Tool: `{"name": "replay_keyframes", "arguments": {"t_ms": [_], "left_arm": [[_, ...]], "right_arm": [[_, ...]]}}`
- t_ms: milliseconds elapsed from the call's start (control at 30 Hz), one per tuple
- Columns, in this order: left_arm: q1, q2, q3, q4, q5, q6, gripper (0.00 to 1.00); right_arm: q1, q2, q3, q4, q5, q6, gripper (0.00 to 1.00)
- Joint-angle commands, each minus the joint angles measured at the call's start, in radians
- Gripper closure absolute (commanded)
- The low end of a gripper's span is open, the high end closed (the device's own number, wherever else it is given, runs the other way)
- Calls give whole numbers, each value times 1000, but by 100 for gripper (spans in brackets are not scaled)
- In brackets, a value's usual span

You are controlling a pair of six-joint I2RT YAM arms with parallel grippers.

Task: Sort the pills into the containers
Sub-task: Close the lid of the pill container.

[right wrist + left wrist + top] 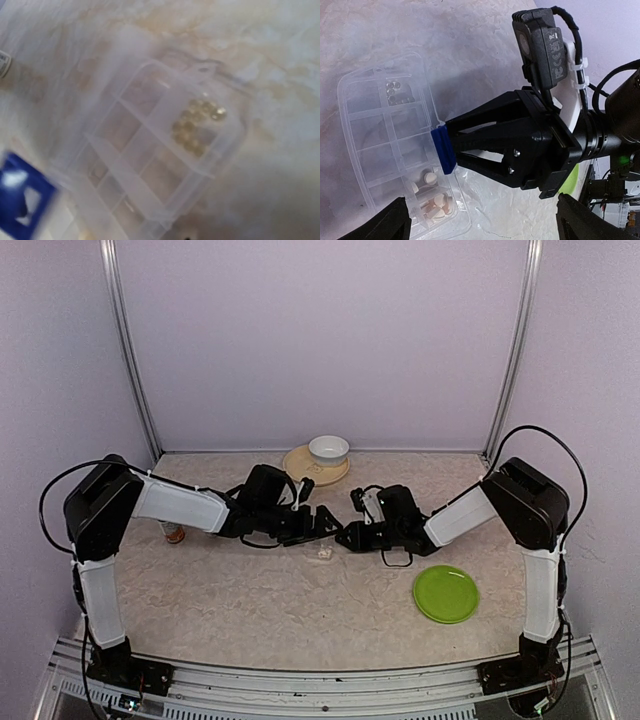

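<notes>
inside a booth of pale lilac walls (320,340), with slim metal posts (128,350) running up the back corners, a beige table (250,610) with a marbled, slightly wrinkled-looking surface fills the floor of the view, and an aluminium rail (320,680) edges its near side. the left arm (180,505) and the right arm (470,512) each fold in from their own side and meet near the middle of the table. a green plate (446,593) lies flat toward the near right, apart from everything else, and a tan plate (300,468) sits at the back wall with a white bowl (329,448) on it. a small brownish container (174,533) stands partly hidden behind the left arm. the clear pill box (367,127) lies flat on the table at the centre, just below where the two wrists meet. the left gripper (322,525) hovers over it with its jaws spread fully wide and nothing between them. the right gripper (443,150) has its blue-padded tips partly closed at the box's long edge, touching the rim; whether they pinch any part of it cannot be told. whitish oval pills (434,201) lie heaped in an end compartment of the box, small round beads (395,92) sit in a compartment at the opposite end, and the compartments between look bare. the right wrist view is blurred.
</notes>
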Motion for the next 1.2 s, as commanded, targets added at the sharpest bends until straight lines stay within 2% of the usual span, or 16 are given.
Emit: {"name": "replay_keyframes", "arguments": {"t_ms": [0,367,700,967,1067,1167], "left_arm": [[-18,38,46,3,-4,-6,1],[-47,112,104,-84,-49,0,1],[-47,137,110,-165,-123,14,1],[-47,136,118,-187,-138,33,1],[-46,133,105,-170,-130,30,1],[-45,129,93,-143,-117,24,1]], "right_arm": [[21,36,4,-10,-22,11,78],[32,19,-22,-20,-21,26,77],[28,-69,-96,-27,17,50,71],[24,-84,-98,63,-46,73,56],[20,-73,-74,64,-51,84,49],[20,-65,-39,26,-19,79,47]]}}
